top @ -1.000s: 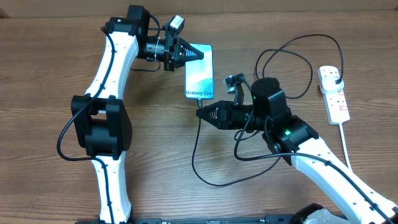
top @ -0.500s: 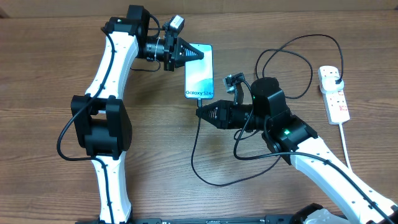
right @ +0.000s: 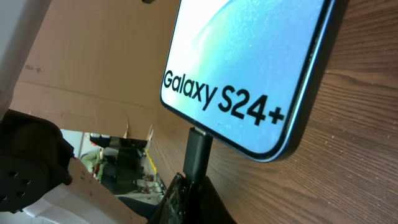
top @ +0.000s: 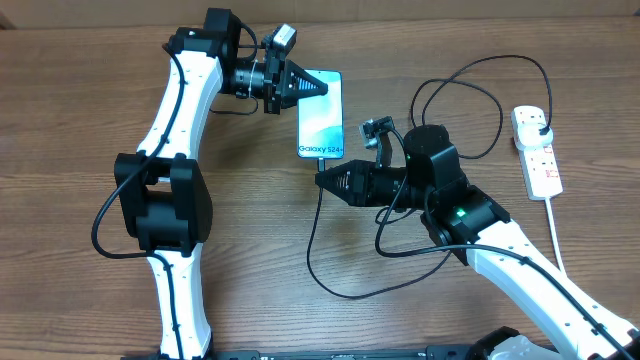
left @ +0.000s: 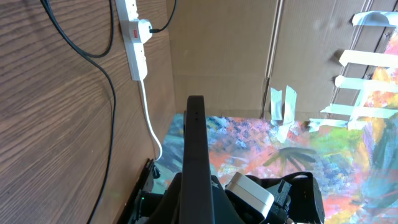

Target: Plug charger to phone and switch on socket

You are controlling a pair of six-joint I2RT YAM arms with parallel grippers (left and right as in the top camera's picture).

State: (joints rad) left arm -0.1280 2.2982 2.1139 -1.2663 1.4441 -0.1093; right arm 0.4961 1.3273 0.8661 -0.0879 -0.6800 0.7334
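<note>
Galaxy S24+ phone (top: 321,115), light-blue screen, dark frame, upper centre, right tool (top: 321,180) gripping charger connector (right: 198,149) at its edge, left tool (top: 323,88) clenched.

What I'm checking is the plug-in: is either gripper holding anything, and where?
The right gripper pinches the charger just behind its connector tip, at the phone's bottom edge. The left gripper, shut over the phone's top end, grips the phone.

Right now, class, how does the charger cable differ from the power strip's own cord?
The charger is black and thin; the cord is white and thicker. The charger loops widely across the table; the cord runs nearly straight. Both lie on the wooden table and join the power strip.
</note>
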